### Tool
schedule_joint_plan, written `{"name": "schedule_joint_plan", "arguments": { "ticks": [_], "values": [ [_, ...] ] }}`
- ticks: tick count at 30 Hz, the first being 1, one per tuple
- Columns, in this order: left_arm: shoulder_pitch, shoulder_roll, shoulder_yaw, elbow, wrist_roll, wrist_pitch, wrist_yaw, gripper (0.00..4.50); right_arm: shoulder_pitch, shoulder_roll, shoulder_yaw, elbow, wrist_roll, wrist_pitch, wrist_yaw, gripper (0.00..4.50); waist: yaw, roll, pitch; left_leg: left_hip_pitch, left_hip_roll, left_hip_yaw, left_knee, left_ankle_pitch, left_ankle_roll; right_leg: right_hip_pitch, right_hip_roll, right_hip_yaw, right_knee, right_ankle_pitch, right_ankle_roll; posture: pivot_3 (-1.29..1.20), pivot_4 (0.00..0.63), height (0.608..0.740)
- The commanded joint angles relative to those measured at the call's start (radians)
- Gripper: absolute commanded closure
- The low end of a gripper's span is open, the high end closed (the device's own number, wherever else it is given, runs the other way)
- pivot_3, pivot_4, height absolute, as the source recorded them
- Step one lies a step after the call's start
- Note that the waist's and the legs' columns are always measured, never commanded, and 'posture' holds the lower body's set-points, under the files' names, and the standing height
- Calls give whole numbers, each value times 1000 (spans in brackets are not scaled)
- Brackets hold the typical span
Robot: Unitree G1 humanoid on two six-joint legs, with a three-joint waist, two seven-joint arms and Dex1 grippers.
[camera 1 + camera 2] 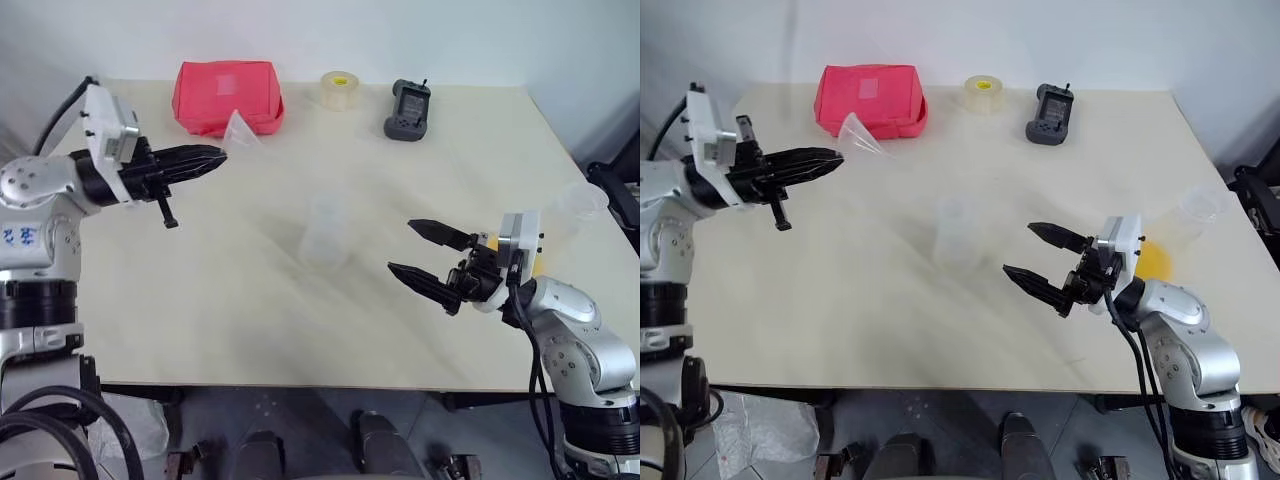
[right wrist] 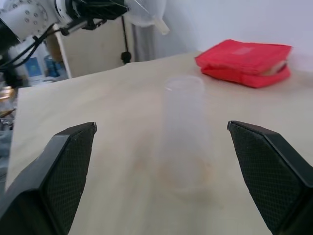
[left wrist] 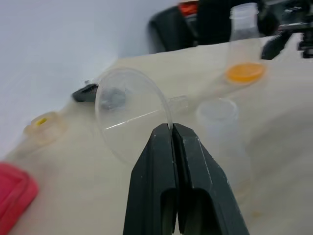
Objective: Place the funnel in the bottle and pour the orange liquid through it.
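Left hand (image 1: 215, 158), clenched on the funnel (image 1: 240, 131) rim at upper left of frame with its spout level, has the bottle (image 1: 324, 232) upright mid-bench down-right of it, nearer the released right hand (image 1: 418, 251) flanking it.

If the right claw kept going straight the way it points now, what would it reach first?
Probably the bottle. The right claw is open and, in its wrist view, the bottle stands upright on the table straight ahead between its fingers, with nothing in front of it. Depth is hard to judge.
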State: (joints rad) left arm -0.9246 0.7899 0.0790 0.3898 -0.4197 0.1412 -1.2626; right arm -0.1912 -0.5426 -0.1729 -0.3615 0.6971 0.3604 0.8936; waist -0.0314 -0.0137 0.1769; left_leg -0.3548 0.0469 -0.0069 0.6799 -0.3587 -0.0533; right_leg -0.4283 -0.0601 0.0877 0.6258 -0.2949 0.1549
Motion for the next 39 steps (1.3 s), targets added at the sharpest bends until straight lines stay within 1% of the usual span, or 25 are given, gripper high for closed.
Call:
{"name": "schedule_joint_plan", "arguments": {
  "ticks": [1,5,9,14,19,24,31,36,39],
  "values": [
    [-68,-9,-31,81,45,-64,-72,4493,13,11,-18,-61,7,-29,-21,0,0,0,0,0,0,0,0,0,0,0,0,0,0,0,0,0,150,740],
    [-165,-58,-88,198,124,-223,-114,4493,45,40,3,-99,-8,-44,-61,0,3,0,0,0,0,0,0,0,0,0,0,0,0,0,0,0,150,740],
    [-236,-112,-98,261,139,-275,-147,4493,70,56,11,-125,-17,-50,-86,0,12,0,0,-2,0,-1,1,0,0,0,0,0,-1,0,0,0,150,740],
    [-296,-156,-112,342,171,-328,-190,4493,89,60,18,-136,-20,-60,-103,0,3,0,0,-2,0,0,1,0,1,0,0,0,-2,0,1,0,150,740],
    [-329,-178,-137,405,207,-379,-249,4493,95,65,20,-147,-23,-64,-117,0,2,0,1,-1,0,0,1,0,1,0,0,0,-1,0,1,0,150,740],
    [-355,-182,-172,479,270,-470,-265,4493,100,65,18,-151,-26,-68,-129,0,4,0,1,-1,0,0,1,-1,1,0,0,0,-2,0,1,0,150,740],
    [-384,-196,-178,530,290,-543,-281,4493,115,63,17,-163,-26,-72,-143,0,4,0,1,-2,0,0,1,-1,1,0,0,0,-2,0,1,0,150,740],
    [-431,-236,-203,565,308,-597,-316,4493,102,62,23,-150,-32,-76,-143,0,6,0,1,-2,-1,0,1,-1,1,0,0,0,-2,0,1,0,150,740],
    [-459,-255,-224,589,322,-597,-327,3894,94,62,24,-144,-35,-77,-142,0,5,0,1,-2,-1,0,1,-1,1,0,0,0,-2,1,1,0,150,740]
  ]
}}
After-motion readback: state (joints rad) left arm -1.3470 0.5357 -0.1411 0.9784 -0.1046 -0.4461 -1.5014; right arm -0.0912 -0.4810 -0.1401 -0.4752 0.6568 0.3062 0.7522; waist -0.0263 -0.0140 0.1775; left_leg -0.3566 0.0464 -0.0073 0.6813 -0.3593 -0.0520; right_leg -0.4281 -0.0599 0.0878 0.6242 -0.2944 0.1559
